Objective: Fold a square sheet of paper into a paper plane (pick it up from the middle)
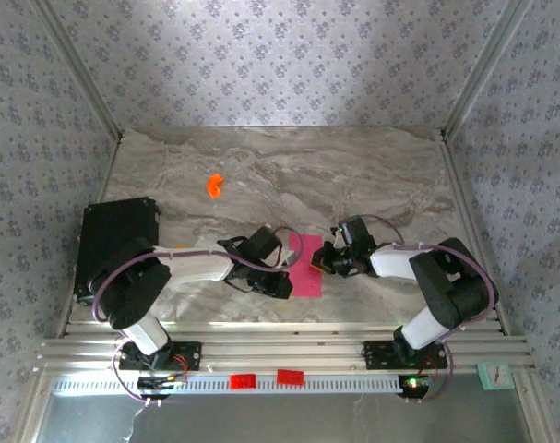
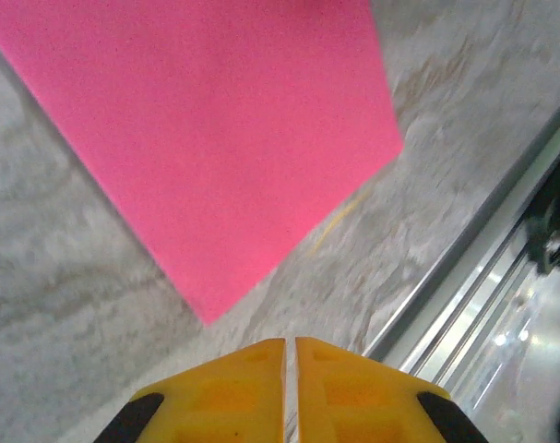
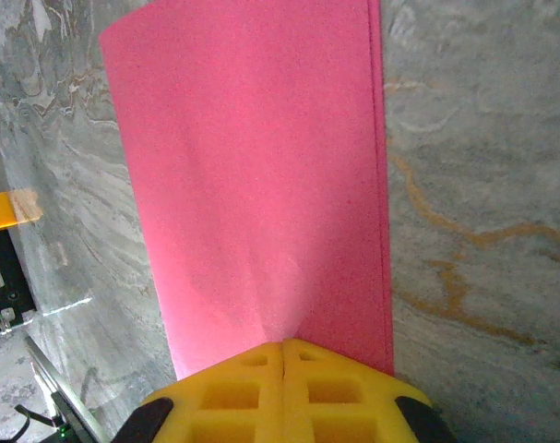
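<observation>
Because the thin magenta-pink square sheet of paper (image 1: 305, 265) at mid-frame on the grey marbled counter (image 1: 372, 166) looks light and floppy, edge pinches suit it. On the right gripper (image 3: 284, 355) the jaws pinch its edge; on the left gripper (image 2: 290, 355) they sit slightly apart, empty.

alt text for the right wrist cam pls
The yellow right tool, shut, pinches the near edge of a magenta-pink sheet of paper that stretches away from the camera, doubled over with a second layer showing along its right side. Beneath it lies a grey marble-patterned table.
</observation>
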